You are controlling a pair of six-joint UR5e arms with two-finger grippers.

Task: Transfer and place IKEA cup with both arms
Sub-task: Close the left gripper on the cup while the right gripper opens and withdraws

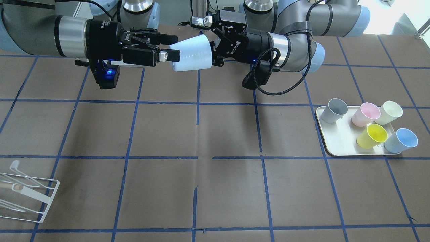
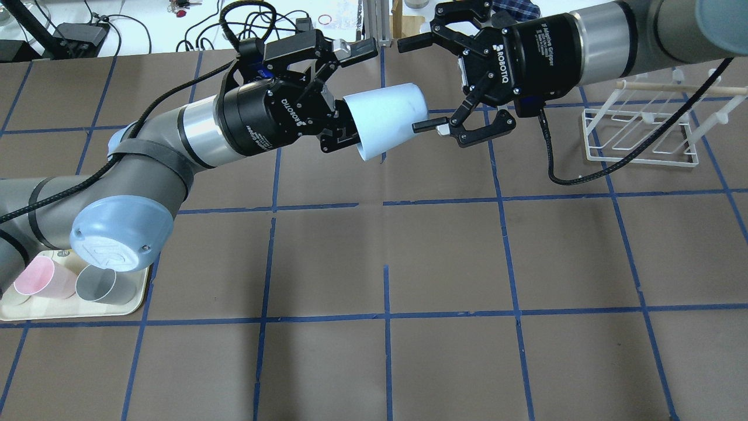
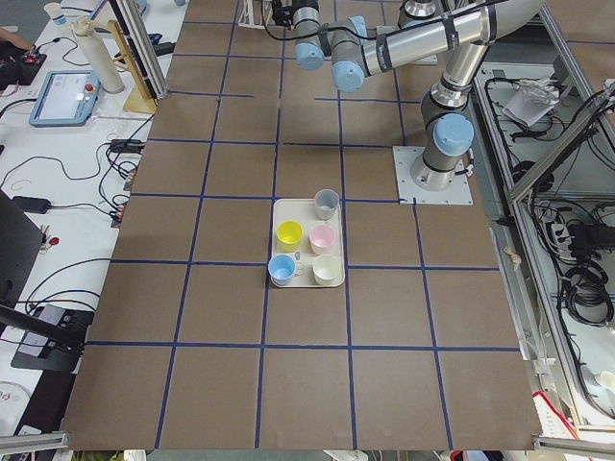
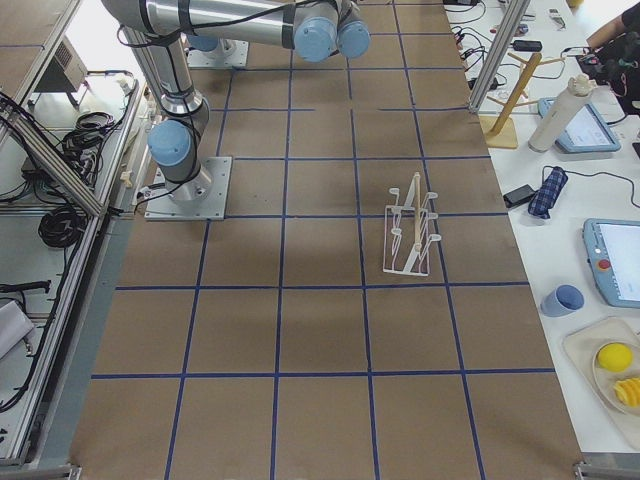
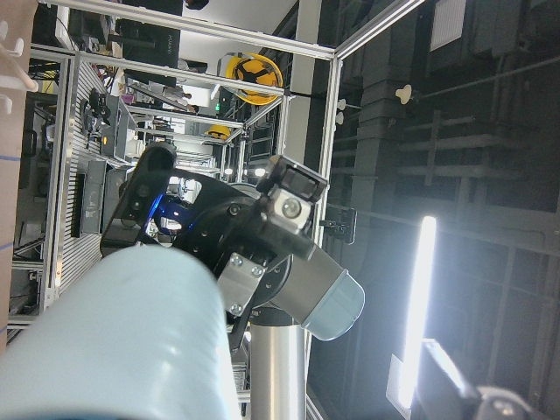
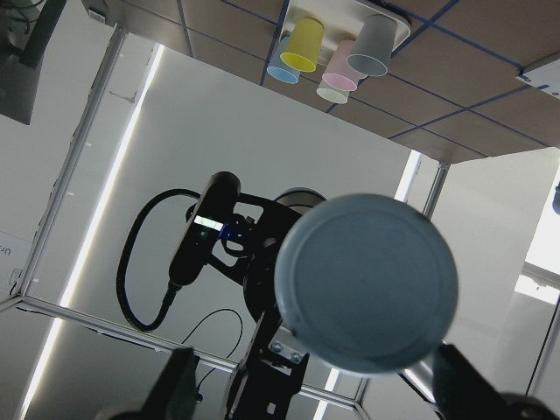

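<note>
The IKEA cup (image 1: 193, 52) is up in the air. In the overhead view it is over the 12 o'clock end of the table (image 1: 228, 188). The cup lies on its side. Its wide open end points to 9 o'clock and its small closed bottom points to 3 o'clock.

The left arm (image 2: 146, 158) comes in from 9 o'clock. The left gripper (image 1: 211, 42) is right at the wide end of the cup. One of its fingers (image 2: 356, 49) sticks out above the cup with a gap under it. The other finger is hidden at the rim. So I cannot tell if this gripper is clamped on the cup.

The right arm (image 2: 613, 41) comes in from 3 o'clock. The right gripper (image 2: 409, 85) has its fingers (image 2: 432, 124) wide apart. The small end of the cup sits between them. In the right wrist view the round bottom of the cup is in the middle, with one finger off to each side.

A tray (image 1: 336, 148) rests on the table at 8 o'clock. Five cups stand on it with their open ends up: a grey cup (image 1: 334, 111), a pink cup (image 1: 365, 114), a pale cream cup (image 1: 389, 112), a yellow cup (image 1: 372, 136) and a second blue cup (image 1: 401, 140). A white wire rack (image 2: 643, 134) stands at 2 o'clock, well apart from the tray.
</note>
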